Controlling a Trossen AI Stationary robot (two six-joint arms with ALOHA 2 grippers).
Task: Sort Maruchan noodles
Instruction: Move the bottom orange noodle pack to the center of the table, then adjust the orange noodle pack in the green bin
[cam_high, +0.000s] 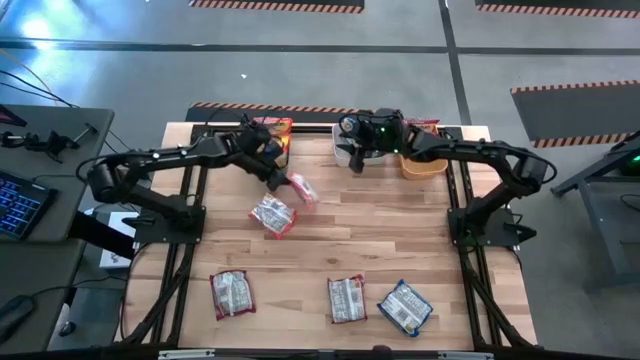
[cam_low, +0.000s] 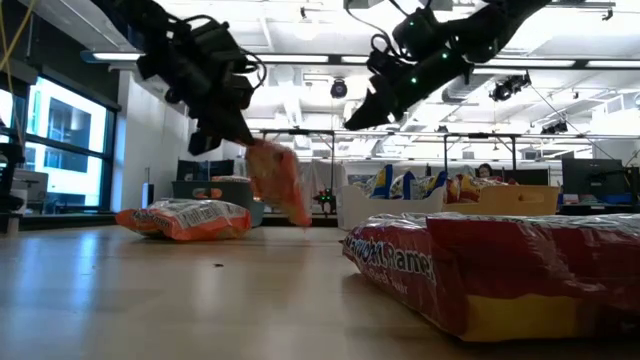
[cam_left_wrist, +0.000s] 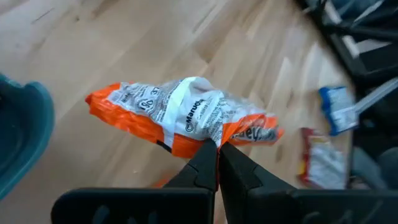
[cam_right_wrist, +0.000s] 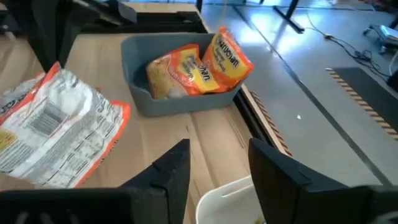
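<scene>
The left tool (cam_high: 283, 181) is pinched tight on the edge of an orange noodle packet (cam_high: 302, 189), which dangles clear of the counter (cam_high: 400, 240) in the low view, partway between the loose packets and the bins at the far edge. The step in hand looks like laying this packet on the counter. The teal bin (cam_right_wrist: 140, 93) already holds orange-fronted packets, so that is likely where it came from. To do it well, the arm should keep the pinch firm, since only a corner is caught and the packet hangs limp. It should let go only once the packet is over a clear spot of the counter.

The right tool (cam_right_wrist: 214, 165) hovers above the white bin (cam_right_wrist: 233, 190) with its fingers parted and nothing between them. The left arm should steer clear of it.

Another orange packet (cam_high: 273, 215) lies back-up on the counter just in front and to the left of the held one. Three more lie near the front edge: two back-up (cam_high: 230, 293) (cam_high: 347, 299) and a blue one (cam_high: 405, 306).

The word "Maruchan" can be read on the held packet's back in the left wrist view. "Ramen" shows on the red packet (cam_low: 500, 275) nearest the low camera. The printing on the binned packets also reads "Maruchan" in the right wrist view.
</scene>
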